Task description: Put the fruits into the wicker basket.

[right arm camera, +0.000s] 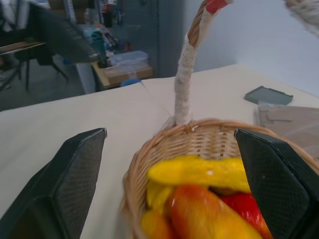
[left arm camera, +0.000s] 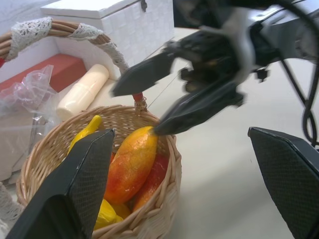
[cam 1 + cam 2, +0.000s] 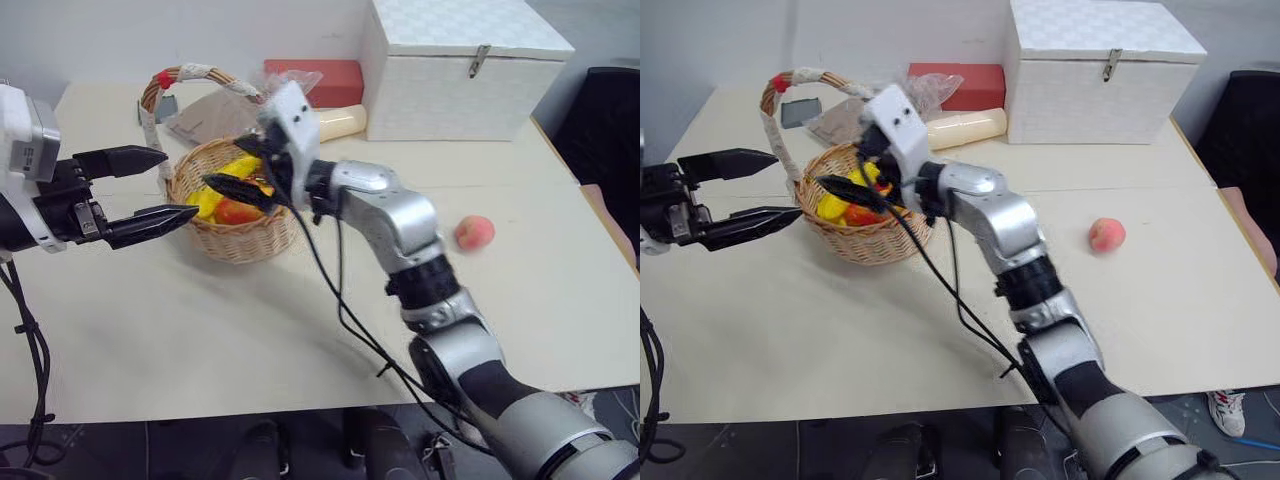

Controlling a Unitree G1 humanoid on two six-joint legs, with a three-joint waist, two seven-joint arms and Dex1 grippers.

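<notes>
The wicker basket (image 3: 238, 240) stands on the table left of centre, its wrapped handle (image 3: 195, 72) arching over it. Inside lie a yellow banana (image 1: 199, 172), an orange-red mango (image 2: 132, 162) and a redder mango (image 1: 244, 209). My right gripper (image 3: 238, 170) hovers over the basket's mouth, open, with nothing between its fingers; its lower fingertip is well above the orange-red mango. My left gripper (image 3: 180, 183) hangs open just left of the basket, apart from it. A pink-orange peach (image 3: 474, 232) rests alone on the table to the right.
A large white box with a metal latch (image 3: 460, 70) stands at the back right. A red box (image 3: 315, 80), a cream cylinder roll (image 3: 340, 122) and a crumpled plastic bag (image 3: 215, 115) lie behind the basket. The table's right edge (image 3: 600, 215) is near the peach.
</notes>
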